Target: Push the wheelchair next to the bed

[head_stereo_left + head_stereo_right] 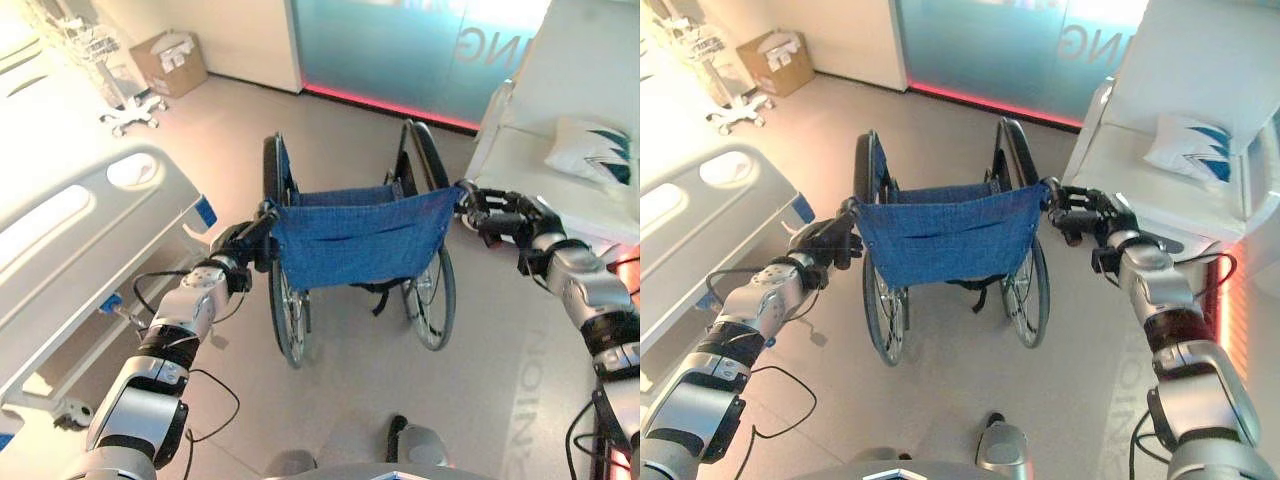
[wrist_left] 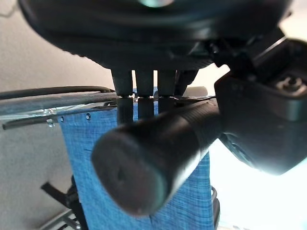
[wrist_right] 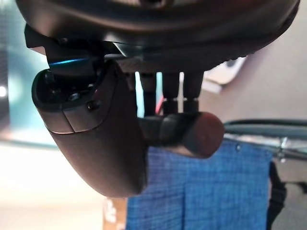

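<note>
Grey smooth floor (image 1: pixel 350 390) all over the room, with a frosted teal glass wall (image 1: pixel 400 50) and a red glowing strip along its base straight ahead; a cardboard box (image 1: pixel 170 62) sits off beyond the left hand (image 1: pixel 243 243), and a white chair with a pillow (image 1: pixel 592 152) is just past the right hand (image 1: pixel 500 215). The wheelchair (image 1: pixel 945 250) stands between both hands, back toward the robot, long axis running away toward the glass; blue fabric backrest, black tyres, spoked wheels. Each hand is clamped on a black push handle (image 2: pixel 153 158); the right one's grip looks wrapped too, though its fingers are partly hidden. The bed (image 1: pixel 70 250), white with moulded rails, is beside the left arm, close to the wheelchair but apart from it.
</note>
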